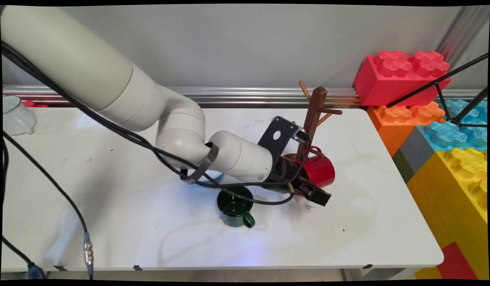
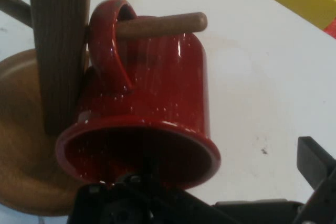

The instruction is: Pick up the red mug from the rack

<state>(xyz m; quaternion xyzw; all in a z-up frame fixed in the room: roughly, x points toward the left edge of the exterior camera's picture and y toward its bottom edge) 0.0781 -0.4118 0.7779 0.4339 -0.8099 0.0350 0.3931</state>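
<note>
Beside the wooden mug tree [image 1: 313,119], your gripper [image 1: 314,190] sits at the red mug [image 1: 319,171], fingers spread and holding nothing; handle looped over a peg [image 2: 160,24], so the mug hangs unaided. Green mug [image 1: 235,206] nearby.

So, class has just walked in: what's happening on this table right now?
The white arm's end effector is right at a red mug, which hangs by its handle on a peg of the wooden mug tree. One finger sits outside the mug's rim; the other is hidden. A green mug stands upright just in front of the arm, and a white cup sits at the table's far left.
</note>
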